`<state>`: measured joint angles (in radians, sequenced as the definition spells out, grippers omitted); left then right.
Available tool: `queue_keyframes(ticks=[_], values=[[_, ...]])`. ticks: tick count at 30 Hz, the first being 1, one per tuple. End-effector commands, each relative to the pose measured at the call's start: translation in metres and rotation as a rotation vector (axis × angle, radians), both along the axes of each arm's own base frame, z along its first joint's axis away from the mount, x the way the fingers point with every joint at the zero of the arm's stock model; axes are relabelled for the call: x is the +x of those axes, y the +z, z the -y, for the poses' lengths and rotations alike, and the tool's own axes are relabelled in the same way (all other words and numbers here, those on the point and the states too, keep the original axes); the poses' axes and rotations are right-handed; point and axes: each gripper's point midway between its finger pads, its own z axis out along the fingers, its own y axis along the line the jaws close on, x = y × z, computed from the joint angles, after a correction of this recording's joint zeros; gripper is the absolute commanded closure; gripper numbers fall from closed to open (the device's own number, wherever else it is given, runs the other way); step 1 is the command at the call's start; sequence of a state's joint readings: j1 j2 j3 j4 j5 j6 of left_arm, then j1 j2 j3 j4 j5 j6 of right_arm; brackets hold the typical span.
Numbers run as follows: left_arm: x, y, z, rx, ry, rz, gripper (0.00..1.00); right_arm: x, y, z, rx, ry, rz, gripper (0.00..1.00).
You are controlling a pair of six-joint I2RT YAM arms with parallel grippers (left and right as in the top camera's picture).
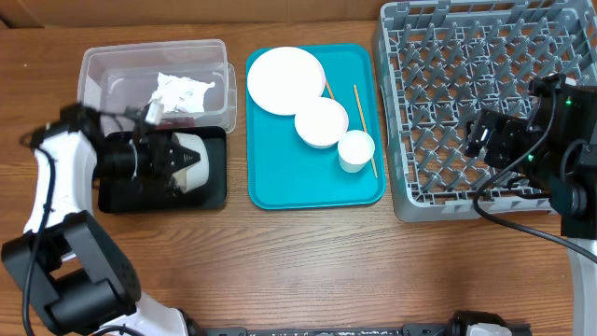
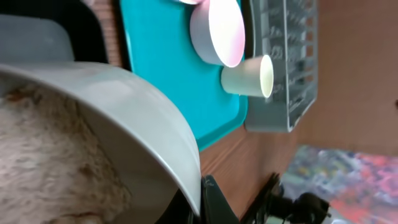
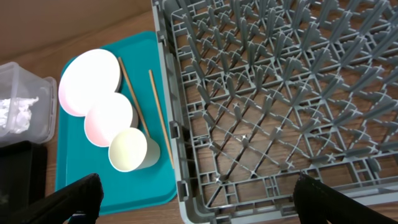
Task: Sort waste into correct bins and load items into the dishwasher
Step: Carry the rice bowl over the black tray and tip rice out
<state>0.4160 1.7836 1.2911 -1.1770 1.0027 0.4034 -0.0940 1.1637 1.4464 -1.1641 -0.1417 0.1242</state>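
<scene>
My left gripper [image 1: 175, 159] is shut on the rim of a white bowl [image 1: 193, 159] and holds it tilted over the black tray [image 1: 213, 191]. In the left wrist view the jaws [image 2: 202, 200] pinch the bowl's rim [image 2: 143, 106], and rice [image 2: 50, 155] fills the bowl. The clear tub [image 1: 112, 65] holds the white tissue [image 1: 183, 91]. On the teal tray [image 1: 308, 187] lie a plate [image 1: 285, 79], a second bowl [image 1: 321, 121], a cup [image 1: 355, 150] and two chopsticks [image 1: 366, 131]. My right gripper [image 1: 480, 137] hangs open and empty over the grey dish rack [image 1: 438, 56]. I cannot make out the reddish scraps.
The right wrist view shows the rack's near-left corner [image 3: 186, 205] between my open fingers [image 3: 202, 196], with the teal tray [image 3: 93, 180], cup [image 3: 129, 150] and chopsticks [image 3: 160, 115] just to its left. Bare wooden table lies in front of all the containers.
</scene>
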Motion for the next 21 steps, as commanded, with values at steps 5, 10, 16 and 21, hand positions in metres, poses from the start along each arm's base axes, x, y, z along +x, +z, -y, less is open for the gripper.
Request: queue_keyframes(ticks=[5,10,16,21], values=[[-0.001,-0.011,-0.018,-0.202,0.143,0.093,0.96,0.002,0.011,0.000,0.006,0.000,0.030,0.00],[0.002,-0.017,-0.028,-0.296,0.199,0.091,0.96,0.002,0.011,0.000,0.006,0.000,0.030,0.00],[0.008,-0.010,-0.027,-0.438,0.226,0.102,0.96,0.002,0.011,0.000,0.006,0.000,0.030,0.00],[0.012,0.012,-0.029,-0.574,0.254,0.122,0.96,0.002,0.011,0.000,0.006,0.000,0.030,0.00]])
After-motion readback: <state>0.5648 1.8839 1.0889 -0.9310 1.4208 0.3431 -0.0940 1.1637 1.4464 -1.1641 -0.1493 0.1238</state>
